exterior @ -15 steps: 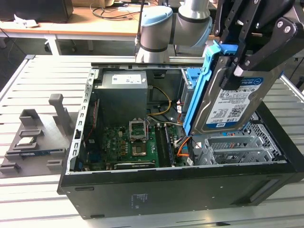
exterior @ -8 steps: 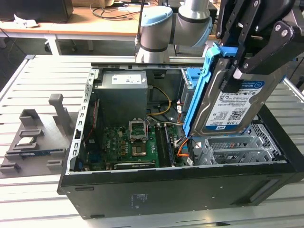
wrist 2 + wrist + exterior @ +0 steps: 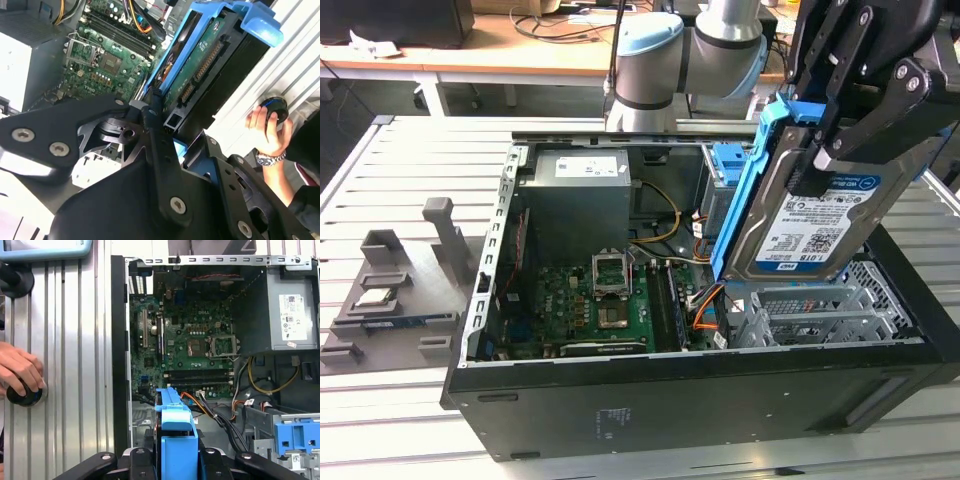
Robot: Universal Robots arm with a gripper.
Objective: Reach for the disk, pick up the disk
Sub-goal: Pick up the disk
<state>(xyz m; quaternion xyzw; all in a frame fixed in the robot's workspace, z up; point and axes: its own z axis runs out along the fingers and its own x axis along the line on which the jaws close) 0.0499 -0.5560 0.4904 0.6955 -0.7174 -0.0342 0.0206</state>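
The disk (image 3: 810,225), raised above the computer case (image 3: 720,400), carried a white-and-blue label (image 3: 817,238) with barcodes and rows of small print, too fine to make out. Inside the case, the power supply (image 3: 280,300) bore a white sticker (image 3: 294,319) of dense small print in the first wrist view. Faint white markings (image 3: 610,418) stood on the case's outer side wall, none of them legible.

A slatted metal table (image 3: 400,400) carries an open computer case (image 3: 700,400) and a grey fixture (image 3: 395,300).
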